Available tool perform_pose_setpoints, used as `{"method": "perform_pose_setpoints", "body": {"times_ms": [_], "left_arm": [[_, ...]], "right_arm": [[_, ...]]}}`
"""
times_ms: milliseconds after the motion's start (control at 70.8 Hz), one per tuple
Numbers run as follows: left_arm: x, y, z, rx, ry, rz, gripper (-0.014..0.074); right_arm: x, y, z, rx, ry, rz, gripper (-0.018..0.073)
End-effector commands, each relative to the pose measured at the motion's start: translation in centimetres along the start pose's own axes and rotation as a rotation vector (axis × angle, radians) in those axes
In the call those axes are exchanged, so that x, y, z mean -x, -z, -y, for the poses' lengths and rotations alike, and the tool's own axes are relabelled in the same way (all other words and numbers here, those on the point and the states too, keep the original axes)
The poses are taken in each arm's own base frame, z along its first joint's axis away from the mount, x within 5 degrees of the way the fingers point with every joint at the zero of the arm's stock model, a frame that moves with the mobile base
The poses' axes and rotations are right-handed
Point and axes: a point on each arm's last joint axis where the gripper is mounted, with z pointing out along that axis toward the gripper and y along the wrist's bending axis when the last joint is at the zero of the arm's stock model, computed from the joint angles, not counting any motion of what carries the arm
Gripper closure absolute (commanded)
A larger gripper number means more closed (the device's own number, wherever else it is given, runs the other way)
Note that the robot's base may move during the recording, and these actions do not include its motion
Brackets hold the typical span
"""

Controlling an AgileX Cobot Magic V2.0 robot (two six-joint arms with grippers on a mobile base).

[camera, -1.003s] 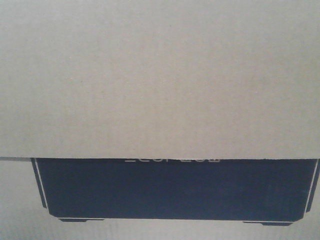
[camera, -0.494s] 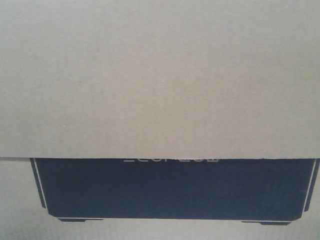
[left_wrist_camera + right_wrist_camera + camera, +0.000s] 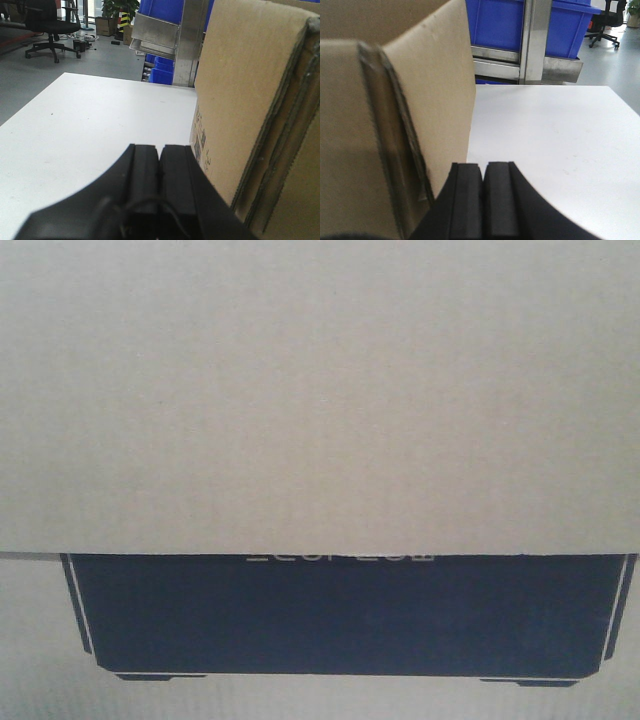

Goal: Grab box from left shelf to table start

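Between my two arms stands the box (image 3: 250,100), over the white table (image 3: 90,130) and filling the front view. It lies right of my left gripper (image 3: 159,155) and left of my right gripper (image 3: 483,172). Both have pads pressed together, forearms flanking its sides.

Left gripper (image 3: 159,152) and right gripper (image 3: 483,170): jaws apparently pressed together.

- The box (image 3: 250,100) was matt brown corrugated cardboard; fluting showed at its cut edges.
- Its printed panel (image 3: 345,615) was flat navy blue.
- The bench (image 3: 100,120) was smooth matt white.
- The left shelf (image 3: 530,62) rail was brushed silver metal.
- Bins (image 3: 495,22) were glossy blue plastic.
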Motion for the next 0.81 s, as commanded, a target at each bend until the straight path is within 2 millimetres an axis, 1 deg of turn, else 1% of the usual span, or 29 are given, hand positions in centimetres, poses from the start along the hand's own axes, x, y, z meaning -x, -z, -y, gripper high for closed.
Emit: {"method": "perform_pose_setpoints", "body": {"times_ms": [0, 85, 791], "left_arm": [[1.0, 0.1, 0.0, -0.005, 0.009, 0.109, 0.07], [1.0, 0.1, 0.0, -0.005, 0.009, 0.109, 0.07], [0.9, 0.1, 0.0, -0.004, 0.009, 0.101, 0.07]], "right_arm": [[0.8, 0.0, 0.0, 0.007, -0.028, 0.161, 0.0503], [-0.2, -0.3, 0.0, 0.008, -0.039, 0.161, 0.0503], [-0.3, -0.3, 0.1, 0.006, -0.039, 0.138, 0.0503]]}}
